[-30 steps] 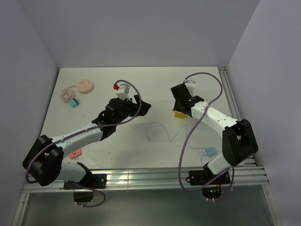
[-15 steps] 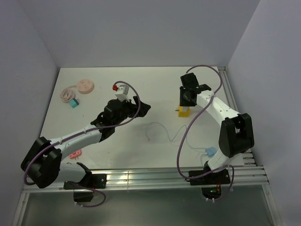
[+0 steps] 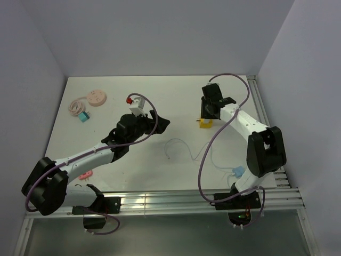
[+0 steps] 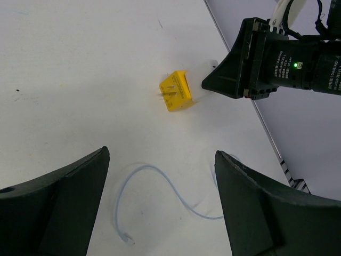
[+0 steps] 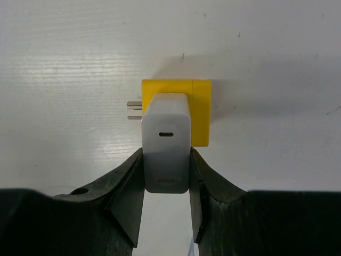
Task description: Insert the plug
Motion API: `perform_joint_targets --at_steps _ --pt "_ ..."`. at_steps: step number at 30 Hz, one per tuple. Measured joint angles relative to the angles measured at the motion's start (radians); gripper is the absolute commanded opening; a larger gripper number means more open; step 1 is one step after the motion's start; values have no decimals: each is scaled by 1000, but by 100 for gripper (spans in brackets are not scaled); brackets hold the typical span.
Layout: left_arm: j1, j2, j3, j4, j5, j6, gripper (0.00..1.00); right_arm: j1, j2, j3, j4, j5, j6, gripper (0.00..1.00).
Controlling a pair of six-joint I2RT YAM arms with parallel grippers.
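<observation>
Right wrist view: right gripper (image 5: 166, 176) pinching grey rectangular plastic charger plug (image 5: 166, 138) by its sides. Plug sits against yellow plastic adapter block (image 5: 201, 114) on white table (image 5: 64, 64), far right area. Fully seated or not: cannot tell. Left gripper (image 4: 160, 160) spread wide, holding nothing, mid-table, left of block.

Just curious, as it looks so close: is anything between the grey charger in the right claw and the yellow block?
Nothing visible. The right gripper holds the grey charger directly over the yellow block; the thin cable lies apart.
</observation>
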State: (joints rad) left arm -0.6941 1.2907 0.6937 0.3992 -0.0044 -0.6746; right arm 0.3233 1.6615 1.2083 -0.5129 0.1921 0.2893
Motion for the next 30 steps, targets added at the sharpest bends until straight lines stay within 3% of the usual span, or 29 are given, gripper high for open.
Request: perform_joint_targets --at_steps 4,7,8,11,14,16,24,30 --pt "0 0 0 1 0 0 86 -1 -4 22 -4 -1 -8 1" --pt "0 0 0 0 1 0 86 0 -17 13 -3 6 -9 16" --pt "0 0 0 1 2 0 86 0 -18 12 -5 11 -9 28" --pt "0 0 0 1 7 0 85 4 -19 13 -5 25 -8 49" --pt "0 0 0 0 8 0 86 5 -13 23 -38 42 -9 55" --pt "0 0 0 0 7 0 86 5 3 34 -70 56 -10 65" --pt "0 0 0 0 8 0 86 5 36 105 -122 69 -11 66" --pt "0 0 0 0 8 0 86 5 39 148 -135 63 -14 59"
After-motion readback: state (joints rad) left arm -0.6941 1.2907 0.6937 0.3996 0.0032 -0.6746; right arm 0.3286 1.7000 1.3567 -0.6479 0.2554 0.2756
